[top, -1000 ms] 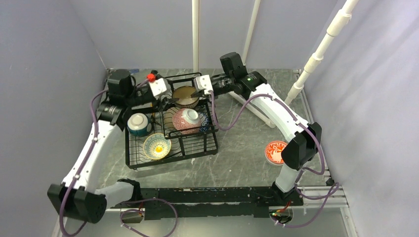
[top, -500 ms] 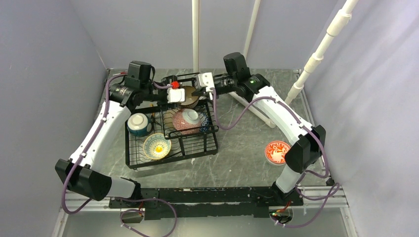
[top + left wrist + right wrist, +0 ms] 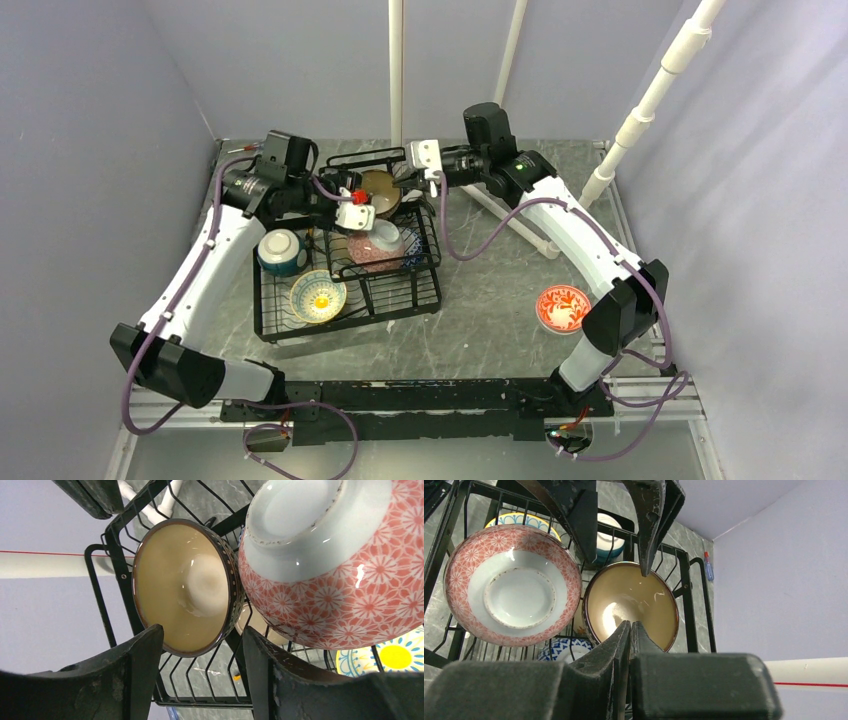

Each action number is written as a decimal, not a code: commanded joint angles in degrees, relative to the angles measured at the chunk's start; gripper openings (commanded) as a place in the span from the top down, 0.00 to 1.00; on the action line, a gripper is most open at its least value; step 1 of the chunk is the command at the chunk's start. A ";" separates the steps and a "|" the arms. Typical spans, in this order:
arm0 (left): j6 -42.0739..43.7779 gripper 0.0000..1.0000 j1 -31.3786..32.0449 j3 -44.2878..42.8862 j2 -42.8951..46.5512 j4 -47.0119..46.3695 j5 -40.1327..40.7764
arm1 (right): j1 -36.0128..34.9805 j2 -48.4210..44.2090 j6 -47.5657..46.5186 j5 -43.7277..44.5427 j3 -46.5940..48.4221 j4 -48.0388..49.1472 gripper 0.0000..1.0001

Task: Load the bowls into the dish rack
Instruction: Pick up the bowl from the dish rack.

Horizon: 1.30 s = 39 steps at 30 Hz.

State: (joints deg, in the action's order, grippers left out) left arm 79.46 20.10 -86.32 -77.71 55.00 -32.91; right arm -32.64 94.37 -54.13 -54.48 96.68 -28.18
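The black dish rack [image 3: 395, 292] fills the centre-left of the top view. A teal bowl [image 3: 281, 252] and a yellow-centred bowl [image 3: 318, 296] sit in its lower-left part, a pink-red patterned bowl [image 3: 378, 245] lies bottom-up in the middle, and a brown bowl [image 3: 378, 190] stands on edge at its upper end. Another red bowl [image 3: 560, 308] sits on the table well apart at lower right. The left gripper [image 3: 200, 635] is at the brown bowl with fingers spread to either side of its near rim, while the right gripper [image 3: 630, 627], by the rack's upper edge, has its fingers pressed together, empty.

Tan bowl [image 3: 185, 587] (brown-rimmed), black rack [image 3: 390, 290]
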 commanded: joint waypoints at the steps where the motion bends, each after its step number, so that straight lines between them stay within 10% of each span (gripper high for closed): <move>1: 2.94 0.34 0.12 0.23 3.58 -1.13 -2.10 | 0.21 -1.82 1.09 -1.22 -0.24 2.48 0.91; 22: 9.43 0.47 4.51 -3.92 -4.21 4.93 3.14 | 0.55 -2.88 1.06 -0.63 -1.37 2.43 0.89; 33: 11.25 0.97 5.57 -1.48 -2.54 2.98 5.98 | 0.87 -4.80 1.25 -0.70 -3.29 3.78 0.87; 39: 6.22 0.97 5.57 1.91 2.73 -5.98 3.09 | 0.96 -6.24 4.52 -0.67 -5.27 7.52 0.74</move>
State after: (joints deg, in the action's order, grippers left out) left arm 88.07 25.36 -85.43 -81.17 58.19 -26.02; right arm -31.97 91.00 -52.42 -54.43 92.23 -25.41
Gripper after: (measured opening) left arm 0.054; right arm 0.170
